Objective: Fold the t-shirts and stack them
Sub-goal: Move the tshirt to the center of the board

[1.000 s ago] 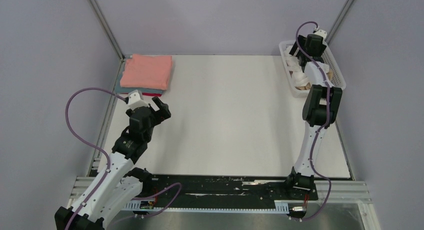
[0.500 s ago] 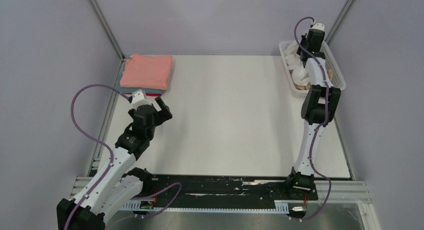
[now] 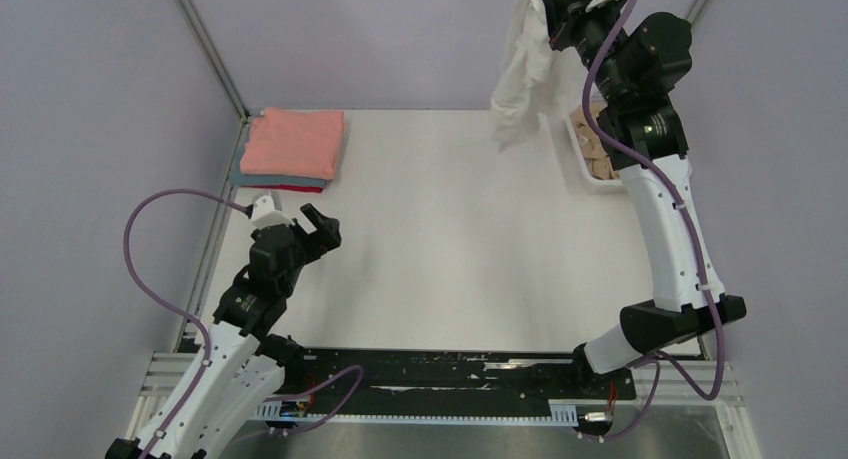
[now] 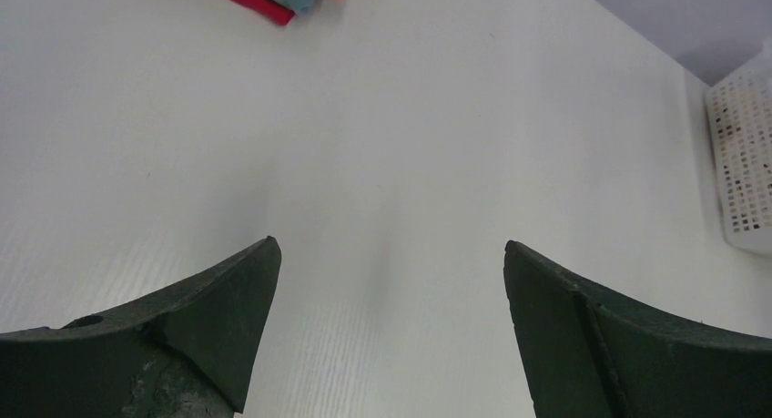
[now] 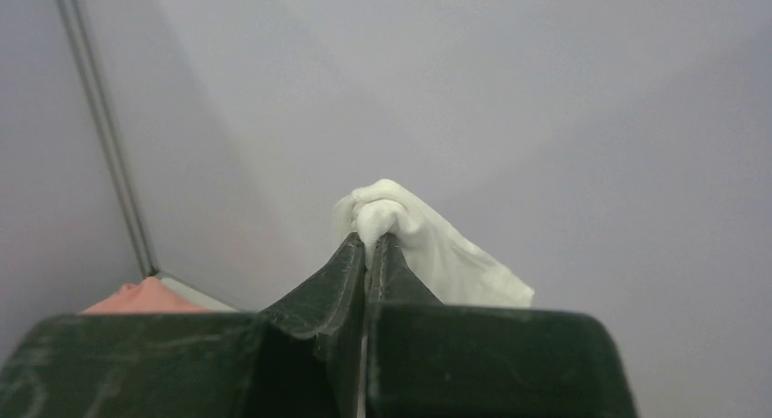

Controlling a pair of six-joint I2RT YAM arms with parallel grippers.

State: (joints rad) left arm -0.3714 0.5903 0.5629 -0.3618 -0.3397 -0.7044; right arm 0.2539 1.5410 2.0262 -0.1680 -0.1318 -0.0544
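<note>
Nearest the bases, the left gripper [image 4: 390, 247] hovered low over the matte white surface [image 3: 450, 239], its two dark, curved fingers [image 4: 209, 318] spread wide apart with nothing between them. The surface under it showed a faint ribbed grain in the left wrist view. Farther back, at the far-left corner, lay a neat folded stack. The salmon-pink t-shirt [image 3: 295, 141] was on top, a soft flat rectangle. The teal t-shirt [image 3: 262, 180] showed as a thin edge beneath it, and the red t-shirt [image 3: 296, 188] as a thin strip at the bottom. At the far-right edge stood the white plastic mesh basket [image 3: 583, 157], perforated walls, long and narrow, with crumpled tan cloth, the tan t-shirt [image 3: 600, 157], visible inside. Highest and farthest, the right gripper [image 5: 371, 240] was raised well above the surface near the back wall. Its fingers were pressed together, clamped on a bunched knot of the white t-shirt [image 3: 520, 79]. The cloth hung from the pinch in a long, limp, wrinkled drape, its lower end dangling over the far edge of the surface just left of the basket. Whether it touched the surface could not be told.
</note>
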